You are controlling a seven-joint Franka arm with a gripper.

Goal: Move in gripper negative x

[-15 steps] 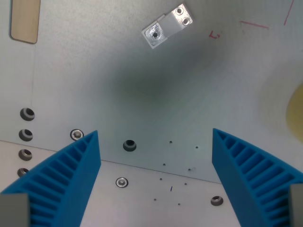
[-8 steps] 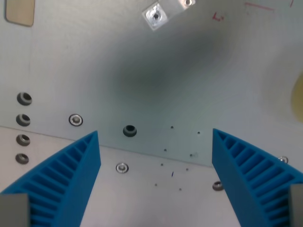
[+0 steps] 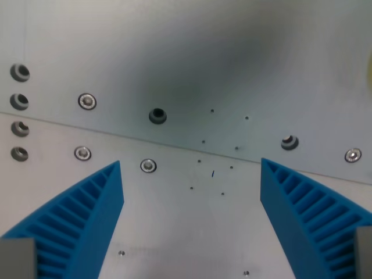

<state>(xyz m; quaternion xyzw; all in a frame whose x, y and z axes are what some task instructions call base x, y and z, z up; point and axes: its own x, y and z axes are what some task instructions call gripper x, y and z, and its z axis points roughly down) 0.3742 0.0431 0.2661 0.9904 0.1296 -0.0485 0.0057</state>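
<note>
My gripper (image 3: 192,174) is open and empty, with its two blue ribbed fingers (image 3: 75,226) at the wrist view's lower left and lower right (image 3: 314,221). It hangs above a bare grey metal table top (image 3: 192,52). A seam between two plates (image 3: 192,150) runs across the view just beyond the fingertips. A dark round hole (image 3: 157,115) lies above the seam, a little left of centre. Nothing lies between the fingers.
Screws and holes dot the plates: a column of holes at the wrist view's left edge (image 3: 19,113), silver screws (image 3: 87,101), (image 3: 149,166) near the seam, a bolt (image 3: 289,141) and a screw (image 3: 352,155) on the right.
The camera has moved: the whole table surface has slid upward in the view. The small metal bracket, the tan patch and the red marks have left the top edge. The fingers stay open.
</note>
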